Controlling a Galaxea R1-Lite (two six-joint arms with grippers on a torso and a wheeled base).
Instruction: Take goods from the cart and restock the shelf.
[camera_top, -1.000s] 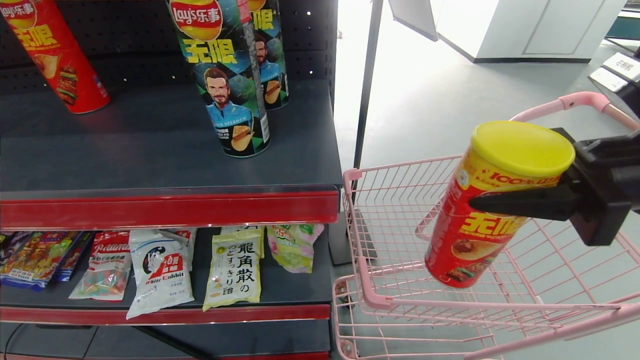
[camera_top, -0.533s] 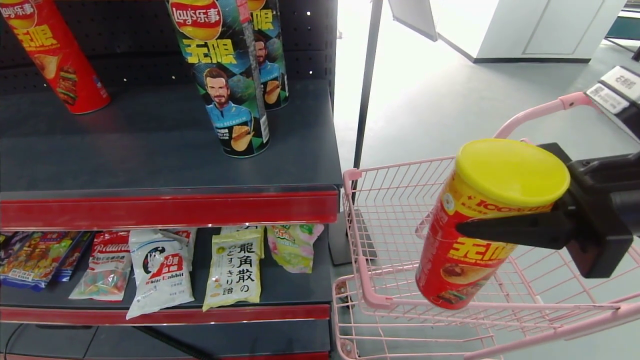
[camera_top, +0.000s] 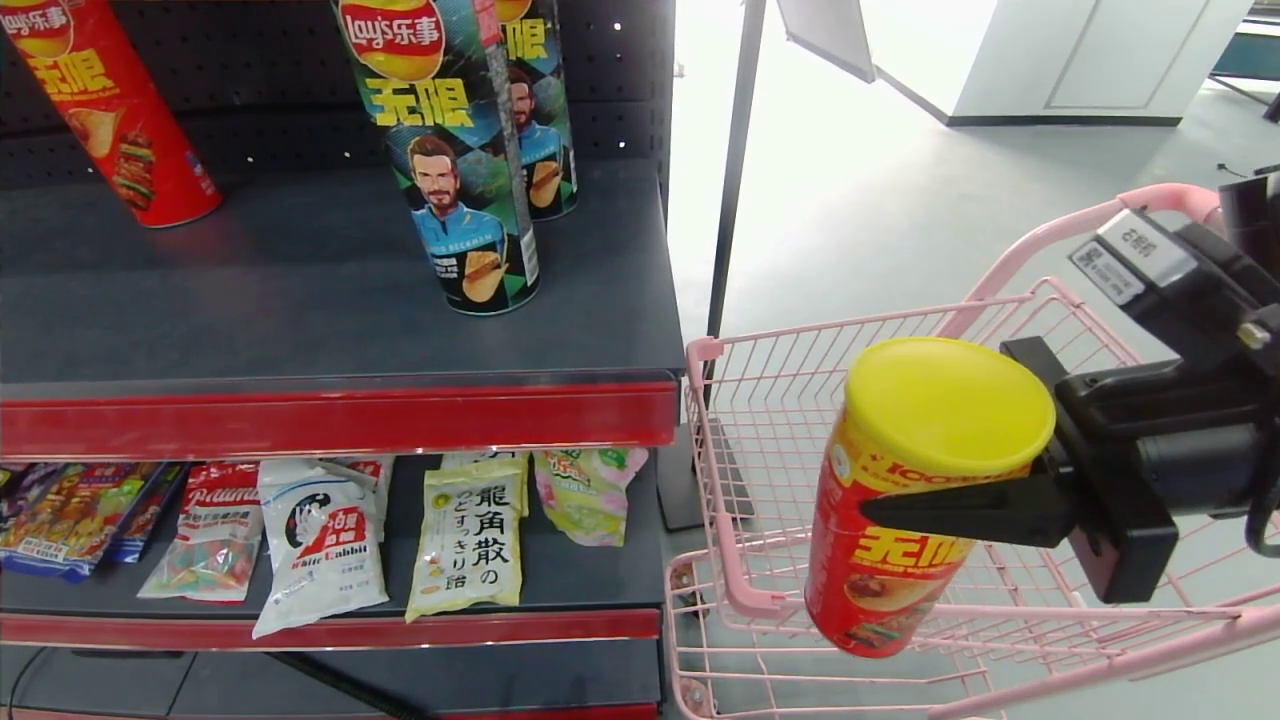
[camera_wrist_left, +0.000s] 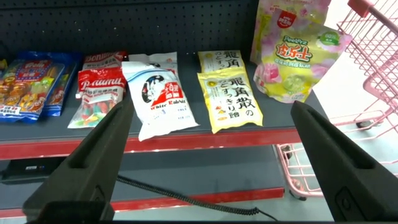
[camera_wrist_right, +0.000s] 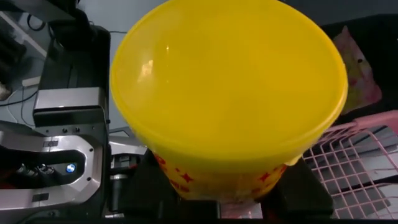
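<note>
Over cart (camera_top: 703, 350), can (camera_top: 900, 540) clamped, left jaws apart

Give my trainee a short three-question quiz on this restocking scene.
1. True or false: the right pincer grips the red cylindrical crisp can with yellow plastic lid above the pink wire cart.
2. How many tall crisp cans stand on the dark top shelf? A one, B three, C five.
3. Fill in: the left pincer has its jaws ___.
Key: 1 true; 2 B; 3 open.
</note>
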